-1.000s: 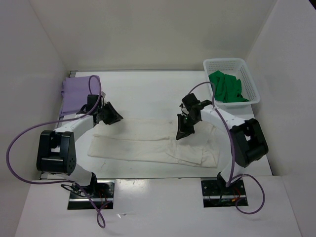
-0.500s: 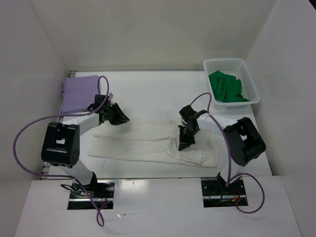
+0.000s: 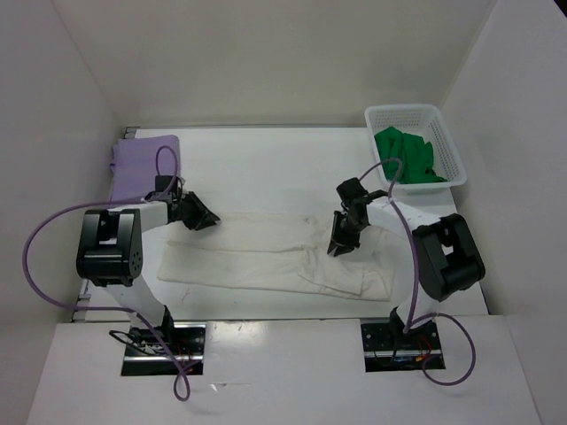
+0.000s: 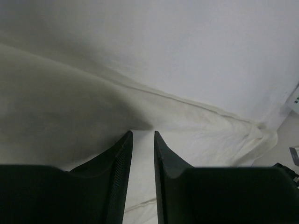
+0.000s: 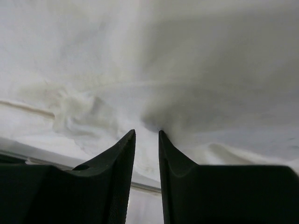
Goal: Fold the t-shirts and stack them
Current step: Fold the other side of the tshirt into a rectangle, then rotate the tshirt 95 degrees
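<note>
The cream white t-shirt (image 3: pixel 257 252) lies folded into a long band across the middle of the table. My left gripper (image 3: pixel 202 218) is at its far left corner. In the left wrist view its jaws (image 4: pixel 142 133) stand nearly together, tips pinched into the cream cloth (image 4: pixel 210 135). My right gripper (image 3: pixel 339 245) is on the band's right part. Its tips (image 5: pixel 146 131) are also nearly together and dug into a puckered fold of cream cloth (image 5: pixel 93 70). The lavender shirt (image 3: pixel 142 164) lies folded at the far left. The green shirt (image 3: pixel 406 155) lies crumpled in the basket.
The white mesh basket (image 3: pixel 403 111) stands at the far right corner against the wall. White walls close in the table on three sides. Purple cables loop from both arms over the table's near left and right.
The left gripper went right, then came back left to the shirt's far left corner. The right gripper dipped toward me, then moved back up and right. The shirt's outline barely changed.
</note>
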